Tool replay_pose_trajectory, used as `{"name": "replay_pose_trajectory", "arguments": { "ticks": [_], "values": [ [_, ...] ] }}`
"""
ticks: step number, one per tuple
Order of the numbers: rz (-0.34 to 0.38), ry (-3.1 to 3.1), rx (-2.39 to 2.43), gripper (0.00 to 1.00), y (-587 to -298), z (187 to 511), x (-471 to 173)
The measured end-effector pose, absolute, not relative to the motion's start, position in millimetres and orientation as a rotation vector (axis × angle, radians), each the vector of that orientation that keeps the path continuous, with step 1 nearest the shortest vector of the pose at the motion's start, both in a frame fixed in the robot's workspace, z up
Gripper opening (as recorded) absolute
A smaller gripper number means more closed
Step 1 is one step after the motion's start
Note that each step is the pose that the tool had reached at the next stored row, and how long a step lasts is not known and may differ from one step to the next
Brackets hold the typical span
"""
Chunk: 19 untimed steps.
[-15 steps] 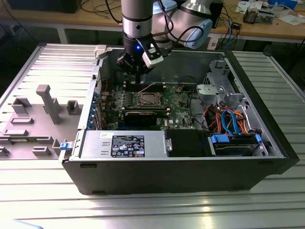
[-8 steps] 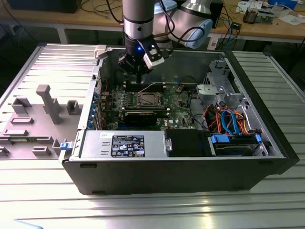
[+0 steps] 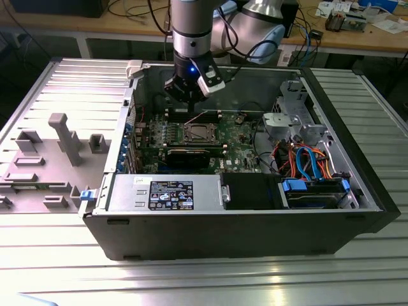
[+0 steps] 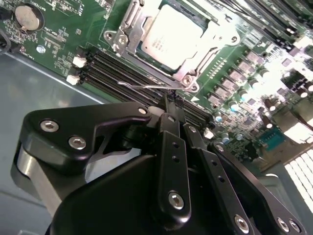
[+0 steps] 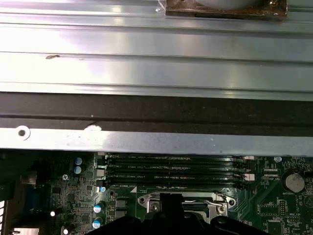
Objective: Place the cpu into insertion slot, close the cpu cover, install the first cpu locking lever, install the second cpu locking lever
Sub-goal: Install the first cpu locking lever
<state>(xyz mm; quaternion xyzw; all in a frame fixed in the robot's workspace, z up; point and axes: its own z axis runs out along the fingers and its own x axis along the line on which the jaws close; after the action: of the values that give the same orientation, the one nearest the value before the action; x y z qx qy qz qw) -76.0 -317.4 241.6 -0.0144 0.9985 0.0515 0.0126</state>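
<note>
Inside the open computer case, the cpu [image 4: 171,36] lies in the insertion slot [image 3: 199,132] on the green board, its dull silver top showing. The cpu cover [image 4: 222,32] lies flat around it as a silvery frame. A thin wire locking lever [image 4: 142,87] sticks up at a slant from the socket's back-left corner. My gripper [image 4: 171,104] hangs just above that corner with its black fingers pressed together, the tips beside the lever's middle. In the exterior view my gripper [image 3: 190,105] is over the back side of the socket. The first wrist view shows a finger [image 5: 168,208] in front of the socket frame [image 5: 215,199].
Black memory slots [image 4: 112,66] lie beside the socket, and a coin battery [image 4: 27,17] sits further off. The case's back wall [image 5: 146,73] is close behind. A labelled power supply [image 3: 169,194] and a cabled drive cage [image 3: 306,159] occupy the front and the exterior view's right.
</note>
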Motion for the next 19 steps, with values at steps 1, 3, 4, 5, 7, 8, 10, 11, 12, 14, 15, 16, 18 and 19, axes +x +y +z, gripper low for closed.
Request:
{"name": "replay_pose_trajectory", "arguments": {
  "ticks": [1, 3, 4, 5, 7, 8, 10, 11, 12, 14, 15, 16, 18, 19],
  "values": [
    [0.161, 3.112, -0.044, 0.11, -317.0, 240.6, -74.3],
    [0.160, 3.112, -0.043, 0.11, -316.6, 239.2, -71.9],
    [0.161, 3.112, -0.043, 0.11, -316.6, 239.1, -71.8],
    [0.161, 3.112, -0.043, 0.11, -316.6, 239.0, -71.8],
    [0.161, 3.112, -0.043, 0.11, -316.6, 238.3, -71.8],
    [0.161, 3.112, -0.043, 0.11, -316.6, 238.3, -71.8],
    [0.161, 3.112, -0.043, 0.11, -316.6, 238.2, -71.8],
    [0.161, 3.112, -0.043, 0.11, -316.6, 238.2, -71.8],
    [0.161, 3.112, -0.043, 0.11, -316.6, 238.1, -71.8],
    [0.161, 3.112, -0.043, 0.11, -316.6, 238.1, -71.8],
    [0.161, 3.112, -0.043, 0.11, -316.6, 238.1, -71.8],
    [0.161, 3.112, -0.043, 0.11, -316.6, 238.0, -71.8],
    [0.161, 3.112, -0.043, 0.11, -316.1, 238.0, -71.8],
    [0.161, 3.112, -0.043, 0.11, -315.2, 238.0, -70.4]
  ]
}}
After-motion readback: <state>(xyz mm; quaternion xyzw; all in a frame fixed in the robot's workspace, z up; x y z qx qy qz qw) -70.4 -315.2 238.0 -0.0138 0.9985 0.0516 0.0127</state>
